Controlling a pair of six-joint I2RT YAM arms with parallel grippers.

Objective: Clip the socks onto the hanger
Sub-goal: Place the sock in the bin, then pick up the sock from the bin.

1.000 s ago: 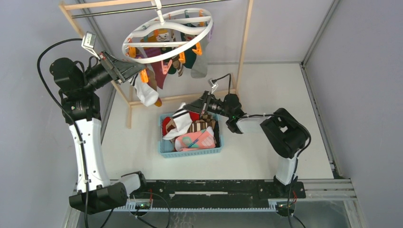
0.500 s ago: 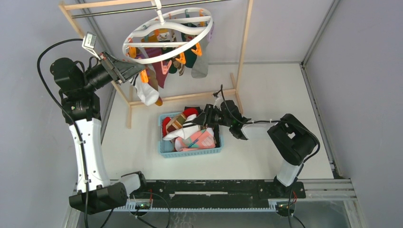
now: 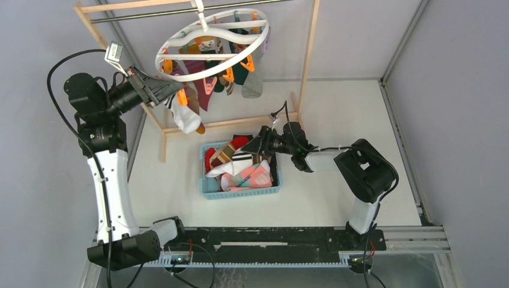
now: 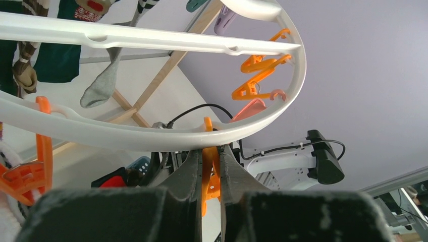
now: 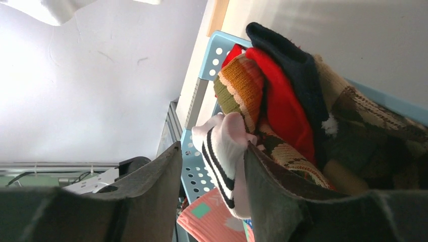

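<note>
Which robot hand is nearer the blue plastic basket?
Right. The right hand reaches into the blue plastic basket; the left hand pinches an orange clip on the white round plastic hanger.

Lab test cell: plain grey walls (image 3: 462, 90)

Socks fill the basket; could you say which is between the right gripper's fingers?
The white sock with black bands, between the fingers of the right gripper; the red sock lies beyond them.

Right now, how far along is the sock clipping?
Done: several socks hang clipped on the hanger. In hand: left gripper squeezes an orange clip; right gripper, open, straddles a white black-banded sock. Left: that sock plus the pile in the blue basket.
</note>
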